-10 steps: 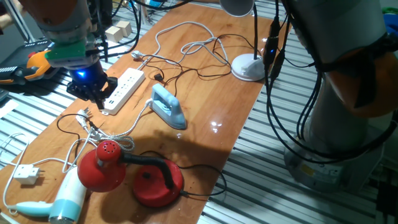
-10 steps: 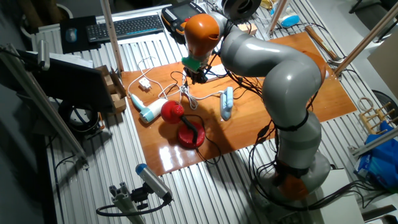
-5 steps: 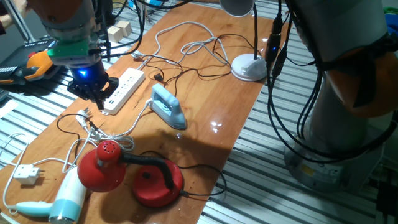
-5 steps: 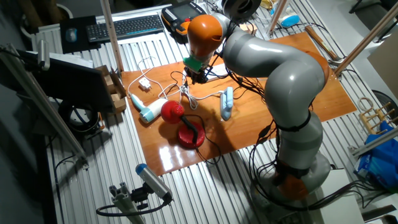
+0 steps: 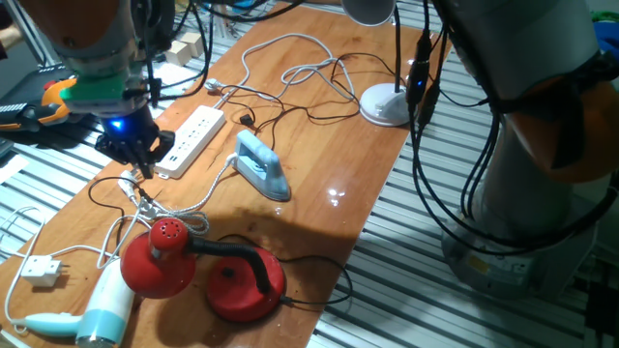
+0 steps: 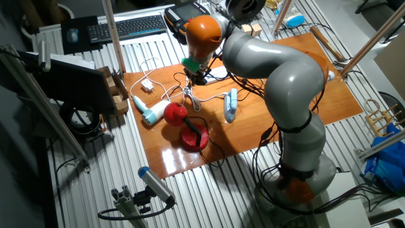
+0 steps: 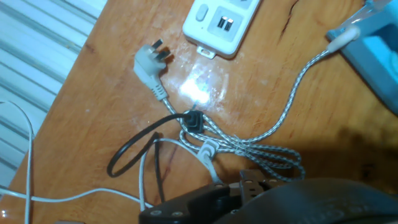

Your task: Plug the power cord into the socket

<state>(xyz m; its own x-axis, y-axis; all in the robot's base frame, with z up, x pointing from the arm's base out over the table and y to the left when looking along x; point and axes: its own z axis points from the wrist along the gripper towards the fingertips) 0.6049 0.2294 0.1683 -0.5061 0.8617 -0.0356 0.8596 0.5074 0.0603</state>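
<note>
Power cord [image 7: 134, 149] lies in a black loop on the tabletop [image 5: 319, 155], tangled with the braided cord [image 7: 286, 118] and white plug [image 7: 151, 62], just short of the socket [image 5: 191, 138]. Pincer [image 5: 132, 159] hovers over the tangle; its jaws are shut.

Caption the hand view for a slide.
White plug of the braided cord lies on the table just short of the socket, a black cable looping beside it.
</note>
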